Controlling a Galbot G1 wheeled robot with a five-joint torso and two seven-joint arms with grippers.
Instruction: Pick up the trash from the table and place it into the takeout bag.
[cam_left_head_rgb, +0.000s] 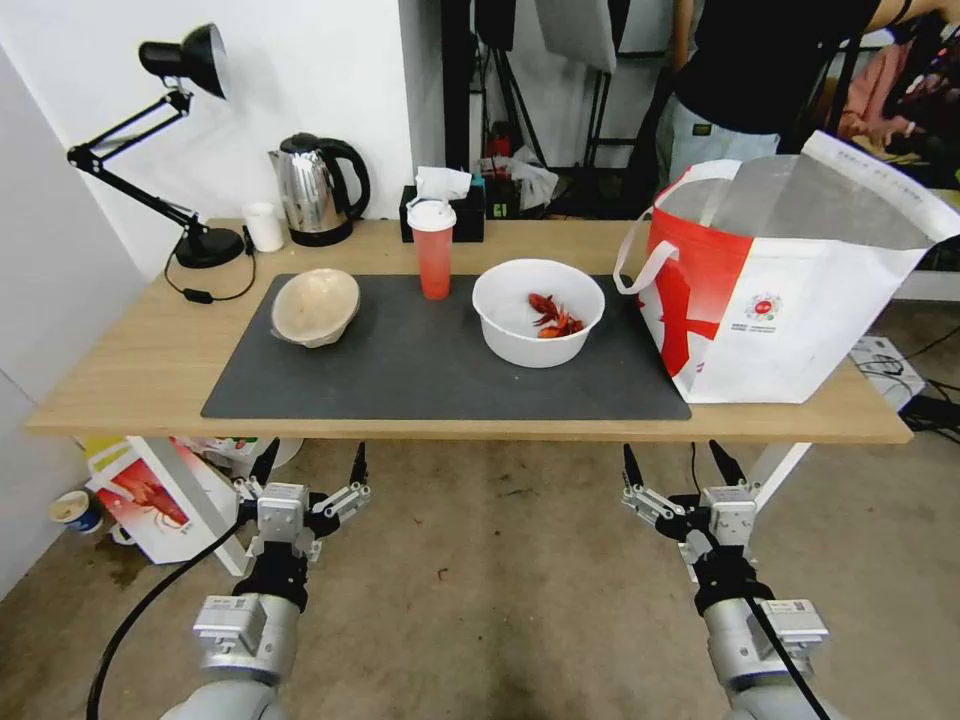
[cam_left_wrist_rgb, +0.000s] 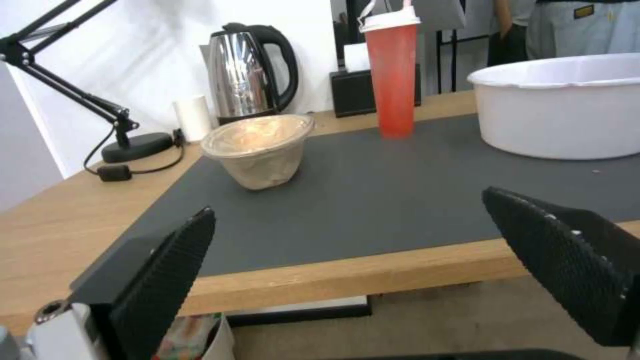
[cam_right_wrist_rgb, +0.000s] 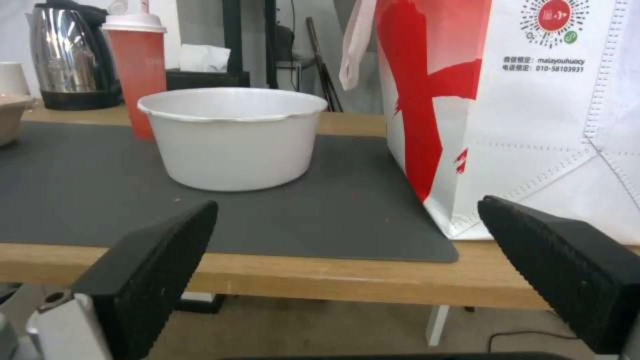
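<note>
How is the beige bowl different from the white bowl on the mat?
The beige fibre bowl stands upright, as does the white round bowl. The beige fibre bowl looks smaller and tapers toward its base; the white round bowl is wider with straighter walls. The white round bowl holds red crayfish scraps; the beige one looks empty. Both rest on the dark grey mat, untouched.

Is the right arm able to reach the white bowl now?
Probably yes: the right pincer is open below the table edge, and only bare mat lies before the white bowl; the bag stands aside.
</note>
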